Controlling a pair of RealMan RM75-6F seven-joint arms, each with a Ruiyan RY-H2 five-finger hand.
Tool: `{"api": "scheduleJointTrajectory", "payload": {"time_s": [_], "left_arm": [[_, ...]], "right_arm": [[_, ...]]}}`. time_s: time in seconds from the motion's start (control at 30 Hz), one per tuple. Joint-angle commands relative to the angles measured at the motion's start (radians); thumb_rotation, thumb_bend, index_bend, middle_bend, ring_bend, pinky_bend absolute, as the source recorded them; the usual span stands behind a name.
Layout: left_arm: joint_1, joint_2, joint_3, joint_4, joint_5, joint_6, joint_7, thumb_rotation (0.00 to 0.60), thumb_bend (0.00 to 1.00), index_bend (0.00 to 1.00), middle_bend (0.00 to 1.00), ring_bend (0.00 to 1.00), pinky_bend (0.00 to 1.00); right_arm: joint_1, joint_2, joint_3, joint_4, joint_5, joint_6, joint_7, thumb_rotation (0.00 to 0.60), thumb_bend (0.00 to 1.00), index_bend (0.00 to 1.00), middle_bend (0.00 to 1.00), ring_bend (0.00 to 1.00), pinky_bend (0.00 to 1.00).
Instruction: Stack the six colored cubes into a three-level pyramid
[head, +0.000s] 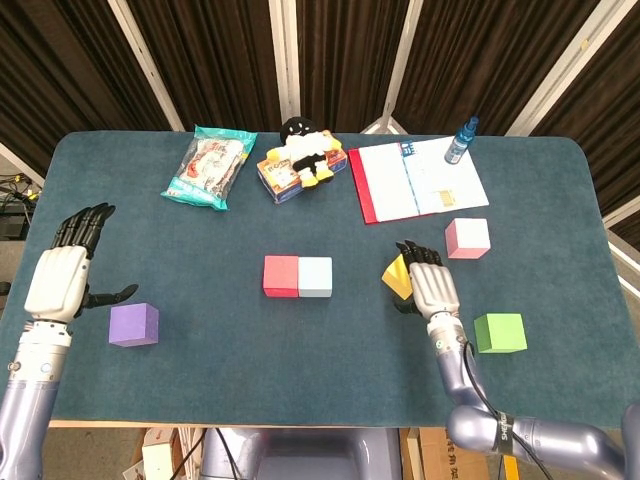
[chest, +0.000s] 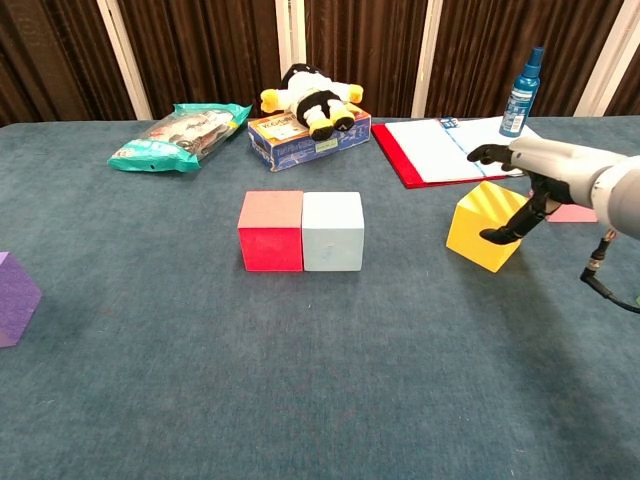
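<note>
- Head view: the right hand (head: 432, 287) hangs palm down over the yellow cube (head: 396, 272), hiding most of it; its fingers are spread and point away from the robot, but whether they touch the cube cannot be told from above.
- The left hand (head: 62, 275) hovers at the table's left edge, fingers apart and holding nothing, with the purple cube (head: 134, 324) lying just to the right of it on the blue table (head: 200, 370).
- At mid-table the red cube (head: 281, 276) and the pale blue cube (head: 315, 276) sit side by side, faces touching.
- The pink cube (head: 467, 238) rests beyond the right hand, near the open notebook (head: 415, 181); the green cube (head: 499, 332) lies to the right of that arm's wrist.
- Along the far edge stand a snack bag (head: 208, 166), a plush penguin (head: 303, 146) lying on a small box (head: 284, 180), and a blue spray bottle (head: 461, 140).
- Chest view: the right hand (chest: 530, 170) reaches in from the right, above the yellow cube (chest: 483, 225), which sits turned at an angle to the red-and-blue pair; the dark thumb reaches down in front of it and the other fingers (chest: 507, 229) stretch out above it, wide apart, not yet closed around it.
- The red cube (chest: 271, 231) and pale blue cube (chest: 332, 231) stand together at centre.
- A sliver of the pink cube (chest: 572, 211) shows behind the right arm, and a corner of the purple cube (chest: 15, 298) at the left edge.
- The left hand is outside this view.
</note>
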Motion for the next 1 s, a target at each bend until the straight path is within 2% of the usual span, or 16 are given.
{"api": "scheduleJointTrajectory", "payload": {"time_s": [0.03,0.53,1.0], "left_arm": [[0.000,0.001,-0.002,0.001,-0.003,-0.001,-0.001,0.600,0.05,0.00,0.03,0.00,0.00],[-0.001,-0.013,-0.003,0.016,-0.011,-0.006,0.002,0.600,0.05,0.00,0.03,0.00,0.00],[0.000,-0.012,-0.002,0.007,-0.008,-0.008,0.003,0.600,0.05,0.00,0.04,0.00,0.00]], "right_arm": [[0.011,-0.020,0.002,0.026,0.014,-0.002,-0.012,0.600,0.34,0.00,0.00,0.00,0.00],[0.015,-0.064,0.012,0.171,0.031,0.011,-0.031,0.600,0.34,0.00,0.00,0.00,0.00],[-0.018,-0.020,0.001,0.161,0.050,0.032,-0.060,0.600,0.34,0.00,0.00,0.00,0.00]]}}
